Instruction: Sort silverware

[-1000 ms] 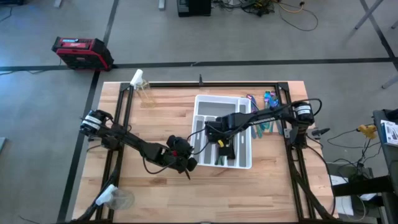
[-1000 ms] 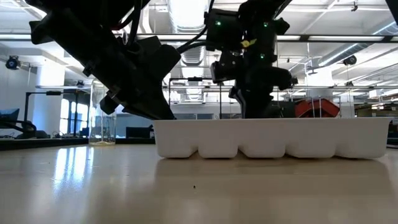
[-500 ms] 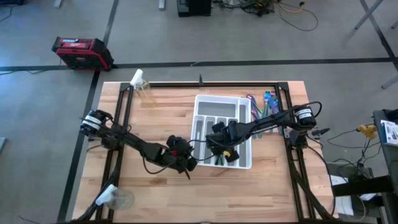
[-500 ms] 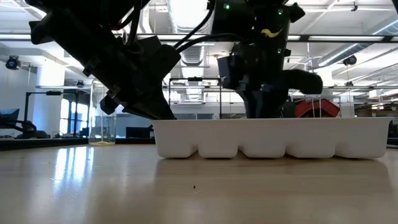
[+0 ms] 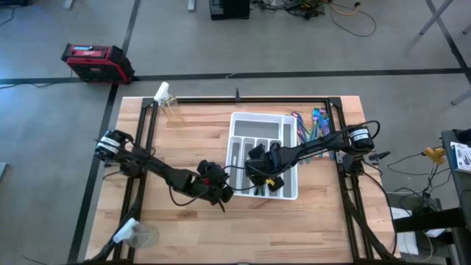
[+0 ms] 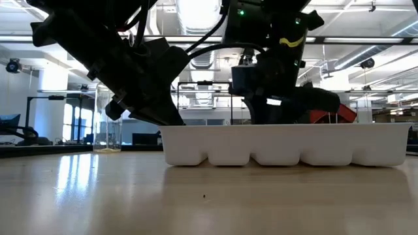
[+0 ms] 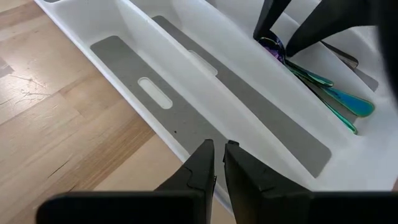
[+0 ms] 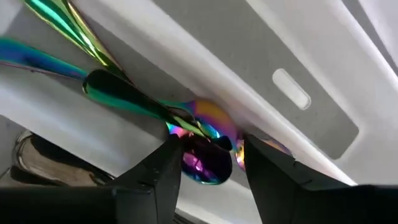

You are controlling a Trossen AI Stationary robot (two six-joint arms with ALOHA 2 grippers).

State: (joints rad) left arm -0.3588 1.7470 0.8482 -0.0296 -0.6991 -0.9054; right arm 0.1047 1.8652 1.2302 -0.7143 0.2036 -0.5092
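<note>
The white compartmented tray point(image 5: 243, 129) lies mid-table. Iridescent silverware point(image 7: 323, 87) lies in one of its near compartments, the handles fanning out from overlapping spoon bowls point(image 8: 205, 155). More silverware point(image 5: 313, 129) lies on the wood to the right of the tray. My right gripper point(image 8: 208, 165) reaches down into that compartment, open, one finger on each side of the spoon bowls. My left gripper point(image 7: 217, 152) hovers at the tray's near left wall point(image 7: 186, 146), its fingers shut with nothing between them. My left gripper has its shut fingertips point(image 7: 205, 149) over the tray's near left rim; I cannot tell whether they touch it. My right gripper comes from above, slanting, with its fingers point(image 8: 165, 165) flanking the spoon bowls, which rest on the tray floor; I cannot tell whether the pads touch them.
A clear spray bottle stands at the far left of the table and another clear container point(image 5: 140, 235) at the near left corner. Black frame rails point(image 5: 140, 147) run along both sides. Bare wood lies near the front edge.
My right gripper has sunk slightly lower into the compartment.
</note>
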